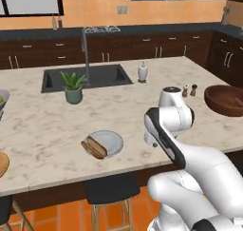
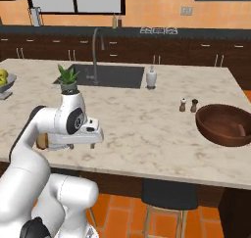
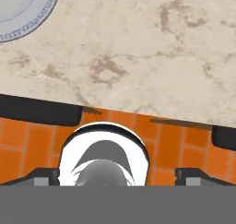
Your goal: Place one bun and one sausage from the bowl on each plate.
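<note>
So far, no serving looks done: the grey plate (image 1: 110,140) near the counter's front edge carries a bun (image 1: 94,147) with no sausage to be seen in it. The gripper (image 3: 115,174), jaws spread wide and empty, hangs over the counter edge just beside that plate. The wood plate (image 1: 2,162), left of the grey plate, appears bare, though it is mostly cut off. Farther right, the bowl (image 2: 224,125) holds at least one sausage (image 2: 241,129).
</note>
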{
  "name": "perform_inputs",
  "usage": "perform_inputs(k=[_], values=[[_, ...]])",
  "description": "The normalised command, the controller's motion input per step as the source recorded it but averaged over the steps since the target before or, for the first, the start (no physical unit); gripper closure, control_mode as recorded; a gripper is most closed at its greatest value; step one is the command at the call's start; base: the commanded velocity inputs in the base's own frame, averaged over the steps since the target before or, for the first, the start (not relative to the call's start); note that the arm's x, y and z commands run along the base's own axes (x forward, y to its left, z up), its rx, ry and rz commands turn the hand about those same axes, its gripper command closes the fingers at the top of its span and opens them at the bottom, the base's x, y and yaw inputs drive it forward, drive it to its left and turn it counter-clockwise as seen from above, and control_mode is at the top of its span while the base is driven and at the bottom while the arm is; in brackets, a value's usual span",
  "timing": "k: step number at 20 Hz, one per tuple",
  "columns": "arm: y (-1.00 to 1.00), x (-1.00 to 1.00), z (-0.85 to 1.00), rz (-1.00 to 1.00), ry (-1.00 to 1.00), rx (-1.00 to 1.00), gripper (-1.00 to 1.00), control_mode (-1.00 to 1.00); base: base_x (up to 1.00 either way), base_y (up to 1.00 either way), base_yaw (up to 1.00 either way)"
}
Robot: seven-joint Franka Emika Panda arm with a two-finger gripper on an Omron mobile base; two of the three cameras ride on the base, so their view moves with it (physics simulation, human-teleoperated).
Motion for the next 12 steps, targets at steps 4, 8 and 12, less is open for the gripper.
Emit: perform_inputs(k=[4, 8, 12], values=[[0.0, 0.0, 0.0, 0.0, 0.0, 0.0, -1.0, 1.0, -0.05, -1.0, -0.06], [0.0, 0.0, 0.0, 0.0, 0.0, 0.0, -1.0, 1.0, 0.1, -1.0, -0.11], [0.0, 0.0, 0.0, 0.0, 0.0, 0.0, -1.0, 1.0, 0.17, -1.0, -0.08]])
